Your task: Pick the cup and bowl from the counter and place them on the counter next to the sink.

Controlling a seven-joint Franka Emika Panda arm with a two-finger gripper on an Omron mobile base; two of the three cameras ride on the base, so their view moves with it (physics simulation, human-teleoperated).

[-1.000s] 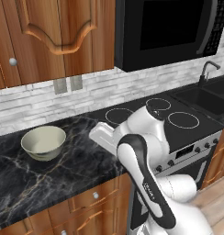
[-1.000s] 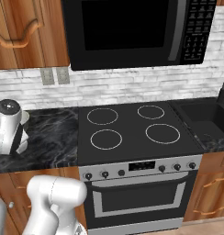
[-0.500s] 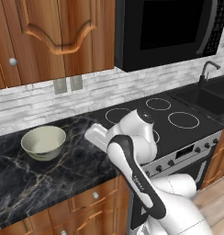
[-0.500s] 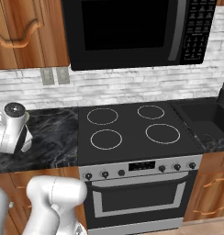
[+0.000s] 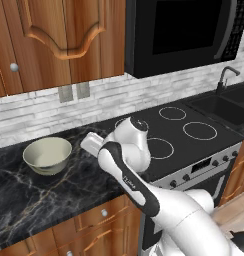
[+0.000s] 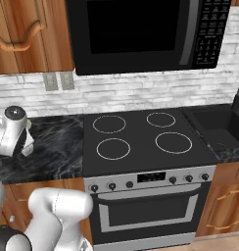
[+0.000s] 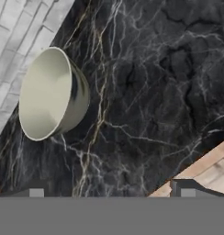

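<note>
The wide round grey-beige bowl [image 5: 47, 155] with the pale inside sits upright on the glossy black marble table [image 5: 39, 200], to the left of the black glass stovetop [image 5: 179, 135] and near the white brick backsplash [image 5: 39, 112]. The black sink [image 5: 226, 105] with its thin gooseneck faucet lies well apart, on the far side of the stovetop.

The likely trouble from here is the grasp itself. The bowl's wall is smooth and curved, and in the hand view the bowl [image 7: 52, 94] sits off to one side rather than between the fingertips, so a descent along the present line would, I judge, meet bare marble or clip the rim and tip or skid the bowl. A pinch on the rim alone could also slip during the long carry over the stovetop.

The hand [image 7: 109, 193] is spread as wide as it goes, its fingertips well apart, holding nothing and touching nothing, poised above the table near the bowl.
</note>
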